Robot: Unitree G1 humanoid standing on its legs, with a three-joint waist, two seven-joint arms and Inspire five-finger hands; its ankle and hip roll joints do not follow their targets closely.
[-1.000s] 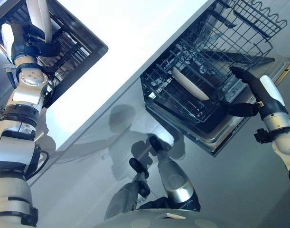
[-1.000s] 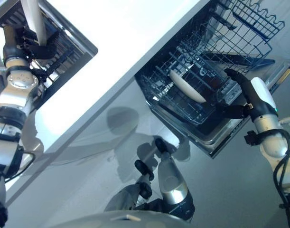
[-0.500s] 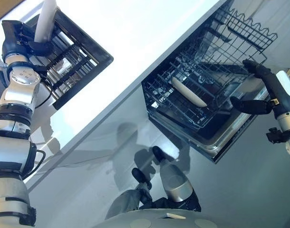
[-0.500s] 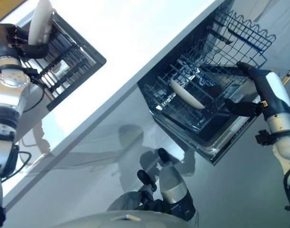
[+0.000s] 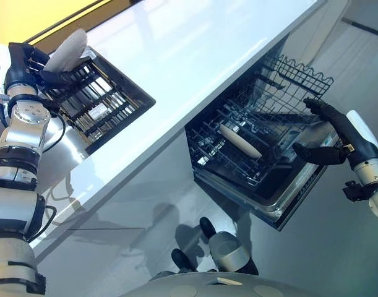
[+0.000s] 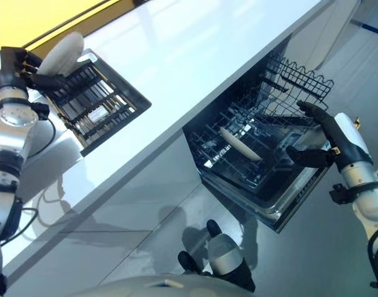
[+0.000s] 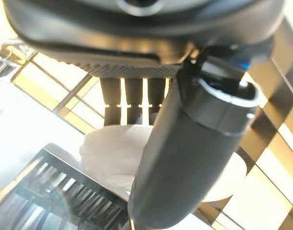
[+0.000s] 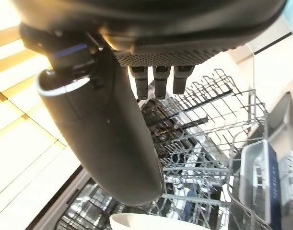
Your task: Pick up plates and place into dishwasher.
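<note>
I am gripping a white plate (image 5: pixel 66 48) in my left robot hand (image 5: pixel 21 62), just above the black dish rack (image 5: pixel 99 102) on the white counter (image 5: pixel 195 49). My right robot hand (image 5: pixel 330 133) is hovering open beside the dishwasher rack (image 5: pixel 250 142), where another plate (image 5: pixel 240 140) stands. I am judging that the plate should travel edge-down into a free slot.

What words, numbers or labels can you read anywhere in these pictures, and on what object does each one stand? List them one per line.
None can be read.
A small pale patch inside the black dish rack on the white counter may be a label: too small to read.
The plate in the left hand, the plate in the dishwasher rack and the right hand: no print visible.
</note>
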